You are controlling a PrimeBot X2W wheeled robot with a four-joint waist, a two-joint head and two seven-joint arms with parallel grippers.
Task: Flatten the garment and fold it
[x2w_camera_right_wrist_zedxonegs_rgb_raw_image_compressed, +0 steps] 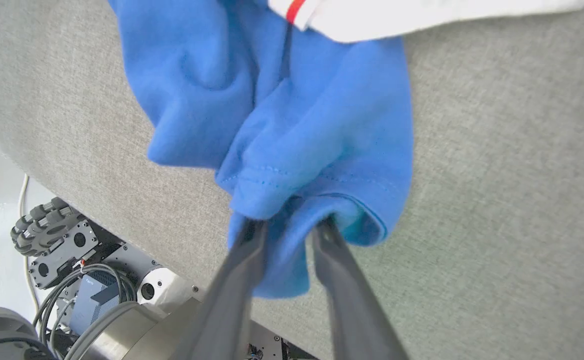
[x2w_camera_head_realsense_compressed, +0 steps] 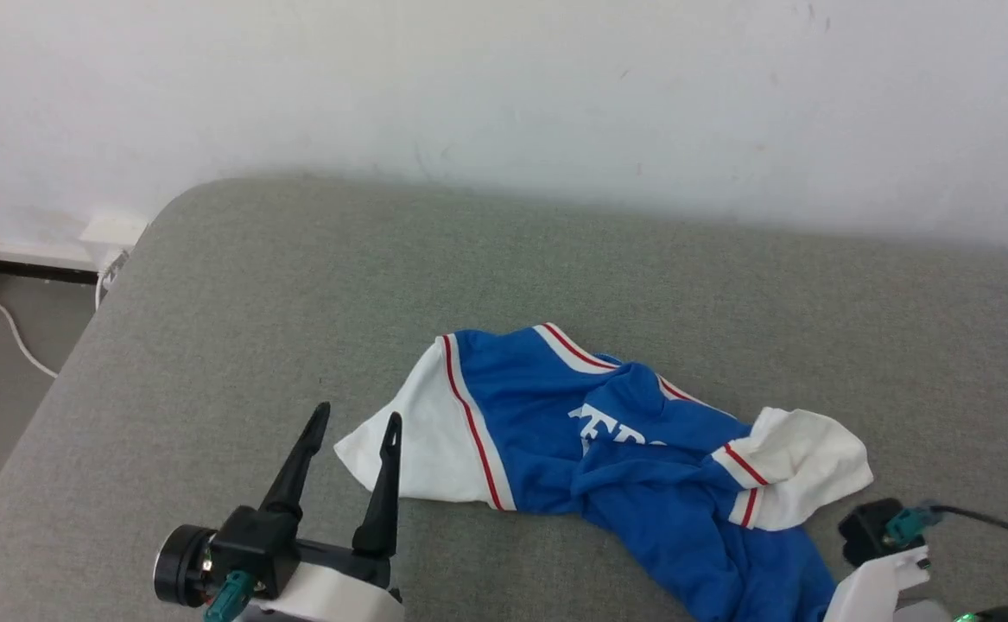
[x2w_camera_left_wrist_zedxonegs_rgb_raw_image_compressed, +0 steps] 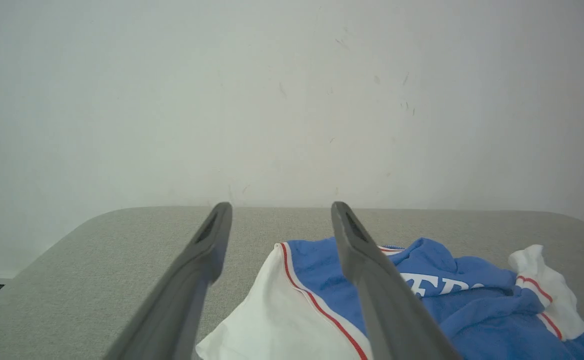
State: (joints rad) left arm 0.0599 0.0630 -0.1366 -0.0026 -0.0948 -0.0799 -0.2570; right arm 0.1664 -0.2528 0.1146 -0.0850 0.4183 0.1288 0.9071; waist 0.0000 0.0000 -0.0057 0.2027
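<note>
1. Crumpled royal-blue jersey T-shirt with white sleeves point(x2w_camera_head_realsense_compressed: 538, 415) lies on grey upholstered surface point(x2w_camera_head_realsense_compressed: 236, 285), long axis left-to-right.
2. Right claw point(x2w_camera_right_wrist_zedxonegs_rgb_raw_image_compressed: 290, 224) is opening at its blue hem point(x2w_camera_right_wrist_zedxonegs_rgb_raw_image_compressed: 292, 195).
3. Left claw point(x2w_camera_head_realsense_compressed: 358, 413) spread, empty; white sleeve point(x2w_camera_head_realsense_compressed: 408, 449) just ahead-right of it.

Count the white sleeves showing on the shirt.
2. One sleeve lies flat at the garment's left end near the left gripper; the other is crumpled at its right end.

White block lettering point(x2w_camera_head_realsense_compressed: 618, 429) across the chest of the crumpled royal-blue jersey T-shirt point(x2w_camera_head_realsense_compressed: 521, 406) with white sleeves and red-striped trim. I read "ER" for certain; the neighbouring letters are lost in folds. I can read no other text.
</note>
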